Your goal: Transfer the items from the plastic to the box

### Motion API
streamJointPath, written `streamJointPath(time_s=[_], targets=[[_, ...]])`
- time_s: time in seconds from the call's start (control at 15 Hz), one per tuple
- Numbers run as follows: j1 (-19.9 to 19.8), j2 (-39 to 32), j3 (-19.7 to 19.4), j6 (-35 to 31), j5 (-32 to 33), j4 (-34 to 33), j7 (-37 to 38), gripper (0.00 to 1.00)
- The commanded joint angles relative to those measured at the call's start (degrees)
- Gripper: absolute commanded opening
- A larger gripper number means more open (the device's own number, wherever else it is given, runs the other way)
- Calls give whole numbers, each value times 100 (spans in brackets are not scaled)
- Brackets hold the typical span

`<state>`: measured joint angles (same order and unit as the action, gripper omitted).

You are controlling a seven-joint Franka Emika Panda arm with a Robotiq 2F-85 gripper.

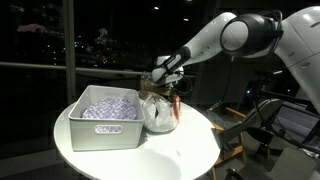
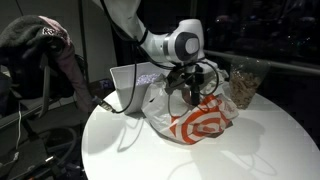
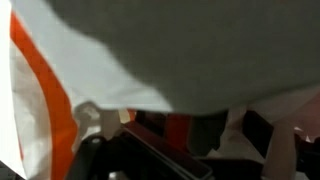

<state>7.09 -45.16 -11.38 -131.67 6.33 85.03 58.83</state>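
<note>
Crinkly whitish plastic bag point(image 2: 200, 122) printed with orange-red rings stands on the round white table point(image 1: 180, 150), just beside the white rectangular plastic bin point(image 1: 100, 135), at the bin's 3 o'clock in an exterior view. Pale lavender speckled material point(image 1: 110, 105) fills the bin. The tool point(image 2: 188, 93) hangs at the bag's 12 o'clock, dipped into its open mouth, jaws spread wide with nothing visibly gripped. In the wrist view the bag's orange stripe runs at 9 o'clock.

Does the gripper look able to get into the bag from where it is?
Likely yes: the gripper is right at the top of the bag, nothing between them; the box stands aside.
</note>
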Motion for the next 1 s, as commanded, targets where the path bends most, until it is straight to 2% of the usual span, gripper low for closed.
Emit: streamJointPath(time_s=[0.0, 0.33, 0.4, 0.47, 0.53, 0.73, 0.93], targets=[[125, -538, -201, -13, 163, -599, 471, 100], [249, -815, -414, -87, 409, -893, 1033, 100], [257, -818, -427, -65, 431, -905, 1100, 75], [263, -803, -442, -28, 457, -900, 1160, 75], [261, -794, -447, -9, 480, -896, 1211, 68], [218, -749, -435, 89, 463, -860, 1323, 42], [167, -707, -379, 247, 407, -837, 1312, 20]])
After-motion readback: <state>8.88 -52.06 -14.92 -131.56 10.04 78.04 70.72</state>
